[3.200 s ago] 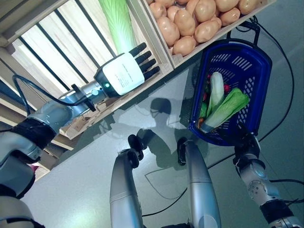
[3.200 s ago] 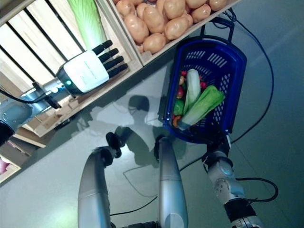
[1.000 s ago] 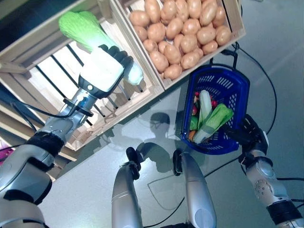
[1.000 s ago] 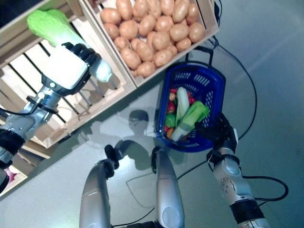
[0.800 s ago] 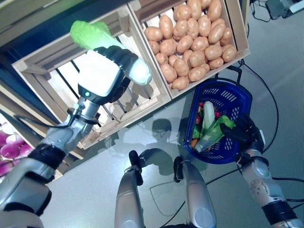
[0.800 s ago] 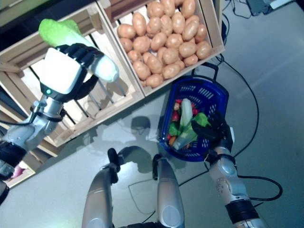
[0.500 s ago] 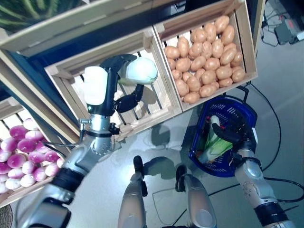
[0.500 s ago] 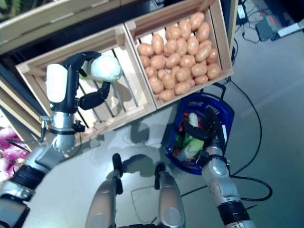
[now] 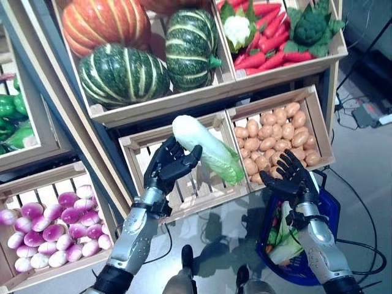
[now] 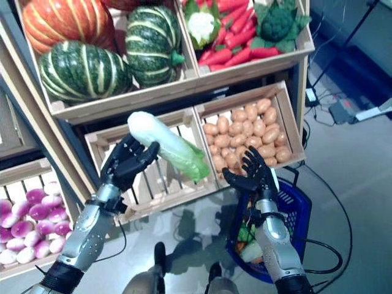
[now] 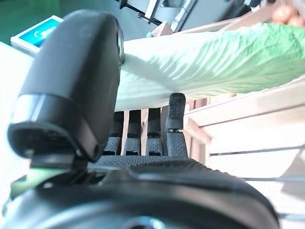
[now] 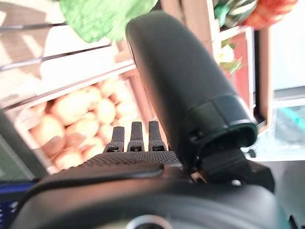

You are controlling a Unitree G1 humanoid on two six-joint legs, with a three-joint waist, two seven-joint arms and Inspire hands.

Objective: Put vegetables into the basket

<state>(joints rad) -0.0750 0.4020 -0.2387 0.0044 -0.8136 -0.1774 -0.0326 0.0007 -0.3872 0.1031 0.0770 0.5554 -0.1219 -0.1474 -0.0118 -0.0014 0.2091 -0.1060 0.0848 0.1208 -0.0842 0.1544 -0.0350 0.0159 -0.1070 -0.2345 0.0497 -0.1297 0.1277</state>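
My left hand (image 9: 166, 168) is raised in front of the wooden stand and holds a long white-and-green napa cabbage (image 9: 208, 147) between its thumb and fingers. The cabbage's leafy end points toward my right hand. The left wrist view shows the thumb (image 11: 71, 95) pressed on the cabbage (image 11: 214, 62) with the fingers under it. My right hand (image 9: 289, 179) is open with spread fingers, raised just right of the cabbage's leafy tip and above the blue basket (image 9: 331, 211). The basket stands on the floor and holds leafy green vegetables (image 9: 282, 236).
The wooden stand rises right behind both hands. A slatted crate (image 9: 196, 184) is behind my left hand and a potato crate (image 9: 275, 131) behind my right hand. Grey floor (image 9: 367, 177) lies to the right of the basket.
The camera has tilted up toward the stand. My left hand has brought the cabbage out of the slatted crate. My right hand has risen from the basket's rim, fingers spread.
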